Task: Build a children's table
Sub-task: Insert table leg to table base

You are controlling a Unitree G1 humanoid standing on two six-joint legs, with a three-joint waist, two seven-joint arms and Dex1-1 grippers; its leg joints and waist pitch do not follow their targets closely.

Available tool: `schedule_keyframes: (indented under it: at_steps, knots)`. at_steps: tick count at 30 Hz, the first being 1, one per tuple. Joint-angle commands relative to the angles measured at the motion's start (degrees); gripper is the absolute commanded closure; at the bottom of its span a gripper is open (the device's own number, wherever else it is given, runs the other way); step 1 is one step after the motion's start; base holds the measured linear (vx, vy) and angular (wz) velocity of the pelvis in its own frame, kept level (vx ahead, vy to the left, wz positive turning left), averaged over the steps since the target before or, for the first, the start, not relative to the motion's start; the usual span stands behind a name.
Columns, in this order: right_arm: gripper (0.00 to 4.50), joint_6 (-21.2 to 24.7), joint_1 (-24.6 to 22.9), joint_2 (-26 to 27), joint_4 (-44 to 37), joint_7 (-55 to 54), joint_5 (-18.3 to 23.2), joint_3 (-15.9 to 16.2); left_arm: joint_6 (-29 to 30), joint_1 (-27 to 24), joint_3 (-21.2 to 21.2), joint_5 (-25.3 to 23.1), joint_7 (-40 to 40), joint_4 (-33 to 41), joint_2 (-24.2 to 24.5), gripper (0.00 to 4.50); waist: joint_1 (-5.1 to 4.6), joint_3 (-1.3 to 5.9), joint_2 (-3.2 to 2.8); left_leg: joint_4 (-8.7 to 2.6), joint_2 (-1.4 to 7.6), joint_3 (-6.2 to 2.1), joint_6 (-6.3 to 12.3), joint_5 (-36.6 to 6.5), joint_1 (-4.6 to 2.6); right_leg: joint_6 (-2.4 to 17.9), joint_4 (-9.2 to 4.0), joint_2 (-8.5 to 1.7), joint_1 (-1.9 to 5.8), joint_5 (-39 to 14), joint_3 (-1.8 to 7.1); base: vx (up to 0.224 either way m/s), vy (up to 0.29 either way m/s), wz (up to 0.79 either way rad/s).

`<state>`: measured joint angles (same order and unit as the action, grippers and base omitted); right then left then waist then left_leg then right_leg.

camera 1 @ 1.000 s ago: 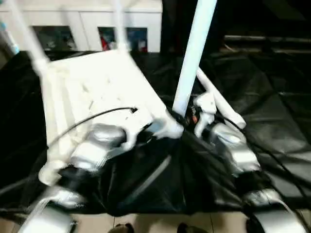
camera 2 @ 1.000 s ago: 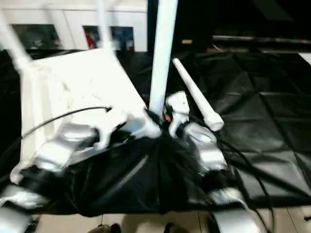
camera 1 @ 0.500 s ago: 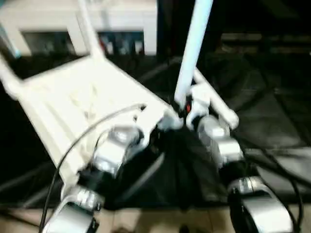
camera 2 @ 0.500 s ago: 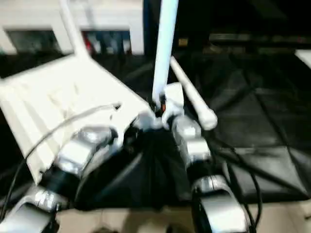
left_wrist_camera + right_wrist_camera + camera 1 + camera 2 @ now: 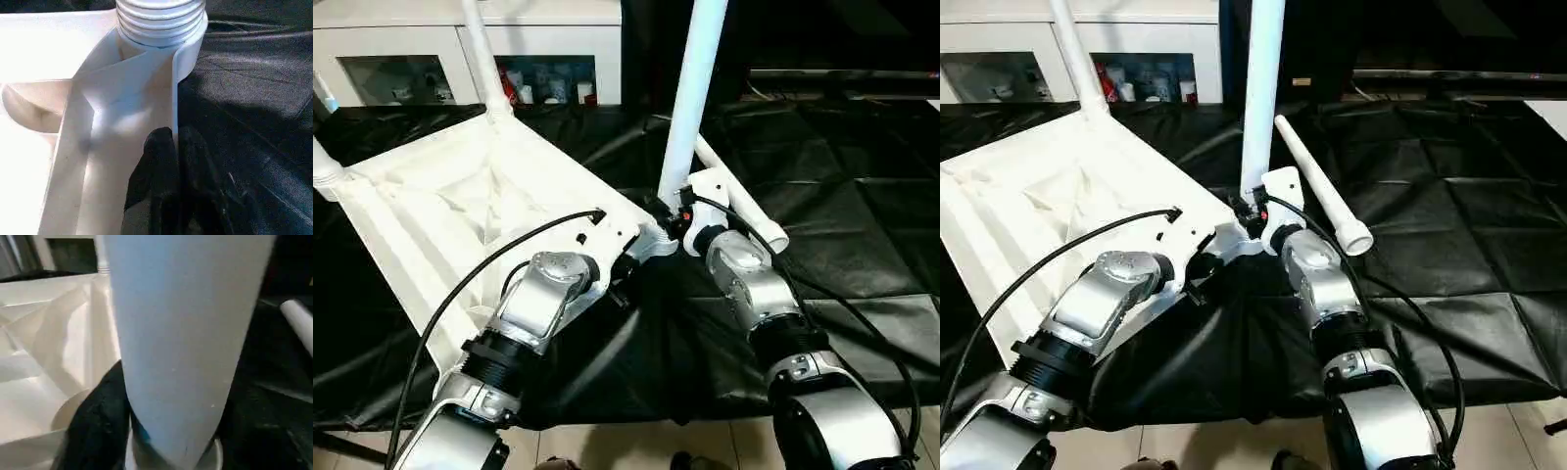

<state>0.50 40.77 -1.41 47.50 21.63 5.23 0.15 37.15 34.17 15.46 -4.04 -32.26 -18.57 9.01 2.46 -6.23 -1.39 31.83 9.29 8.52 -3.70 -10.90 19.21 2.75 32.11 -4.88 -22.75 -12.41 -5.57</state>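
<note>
Setting: we take it for an indoor test or demonstration room. Evidence: black sheeting [image 5: 862, 196], creased and spread wide beneath and beyond both grippers; pale tiled floor [image 5: 626, 446] at the sheet's near edge, behind the arms; a white glass-door cabinet [image 5: 538, 59] well beyond the left gripper [image 5: 177, 147], with small coloured items [image 5: 546, 86] shelved inside.

Table top [image 5: 460, 215] turned, far legs shifted
</note>
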Motion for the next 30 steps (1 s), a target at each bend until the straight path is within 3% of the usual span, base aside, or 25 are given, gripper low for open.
schedule_keyframes:
  at_steps: [1, 4, 9, 17, 20, 23, 24, 25, 27, 30]
  knots:
    - [1.75, 4.35, -2.89, 2.14, 4.98, 3.64, -0.19, 2.81, -1.37, 1.39, -0.30, 0.02, 0.54, 2.62, -0.13, 4.50, 0.16, 3.07, -0.19, -4.56, 3.28, -1.06, 2.58, -21.46, 0.13, 6.74, -4.96, -4.64, 2.29, -23.44, 3.23, 0.000, 0.000, 0.00]
    - [1.43, 3.79, -2.54, 2.04, 4.64, 4.66, -0.17, 2.62, -2.09, 1.35, -0.21, 0.22, -0.10, 2.68, 0.33, 4.50, 0.17, 3.18, -0.23, -4.48, 3.27, -0.85, 2.96, -20.26, 0.24, 7.64, -4.73, -4.48, 2.42, -22.35, 3.13, 0.000, 0.000, 0.00]
    - [1.02, 3.12, -1.95, 1.35, 3.92, 6.75, 0.02, 2.25, -3.16, 1.26, -0.06, 0.53, -0.84, 2.87, 1.01, 4.50, 0.16, 3.21, -0.19, -4.36, 3.24, -0.80, 3.02, -20.07, 0.11, 7.18, -5.00, -4.53, 2.34, -24.54, 3.05, 0.000, 0.000, 0.00]
    - [1.02, 1.99, -2.17, -1.39, 0.24, 11.60, -0.15, 3.03, -6.38, 0.30, 0.46, 1.23, -3.55, 3.49, 2.76, 4.50, 0.41, 3.71, -0.09, -4.03, 3.34, -0.32, 3.94, -16.73, 0.30, 8.67, -4.49, -4.34, 2.41, -20.71, 3.10, 0.000, 0.000, 0.00]
    - [1.02, 1.94, -2.81, -3.38, -1.84, 14.51, -0.60, 3.64, -8.51, -0.65, 0.85, 1.74, -6.14, 3.87, 4.23, 4.50, 0.43, 4.08, 0.29, -3.70, 3.43, 0.14, 4.86, -14.01, 0.57, 9.15, -4.27, -4.26, 2.45, -19.22, 3.11, 0.000, 0.000, 0.00]
    - [1.02, 2.11, -3.04, -3.90, -2.48, 15.28, -0.55, 3.69, -9.36, -0.89, 0.95, 1.76, -6.75, 3.78, 4.74, 4.50, 0.59, 4.24, 0.07, -3.47, 3.61, 0.54, 5.00, -12.90, 0.31, 9.83, -4.14, -4.21, 2.06, -18.45, 3.15, 0.000, 0.000, 0.00]
    - [1.02, 2.20, -3.33, -4.45, -3.23, 16.25, -0.50, 3.80, -10.48, -1.16, 0.99, 1.88, -7.44, 3.68, 5.33, 4.50, 0.80, 4.54, 0.03, -3.21, 3.60, 0.72, 5.29, -10.65, 0.48, 10.74, -3.66, -4.08, 2.15, -15.23, 3.22, 0.000, 0.000, 0.00]
    - [1.02, 2.52, -3.75, -5.09, -4.17, 17.47, -0.34, 3.97, -11.14, -1.42, 0.72, 2.19, -8.10, 3.57, 5.90, 4.50, 0.73, 4.86, 0.48, -2.92, 3.62, 0.89, 5.80, -7.92, 0.71, 11.87, -3.03, -3.92, 2.30, -11.12, 3.29, 0.075, -0.038, 0.14]
    - [1.02, 2.99, -4.97, -6.62, -6.72, 20.75, 0.10, 4.47, -13.29, -2.21, 0.27, 3.00, -10.37, 3.38, 7.49, 4.50, 0.90, 4.93, 0.33, -2.49, 3.57, 0.81, 7.09, -5.14, 1.39, 13.34, -1.97, -3.81, 2.51, -6.05, 3.40, 0.055, -0.019, 0.06]
    - [1.02, 3.48, -5.85, -7.51, -8.54, 22.69, 0.50, 4.78, -14.95, -2.83, 0.24, 3.31, -11.96, 3.50, 8.63, 4.50, 0.98, 5.60, 0.13, -1.65, 3.31, 0.86, 9.90, 0.33, 1.60, 15.46, -0.60, -3.64, 2.72, 3.59, 3.26, 0.000, 0.000, 0.00]
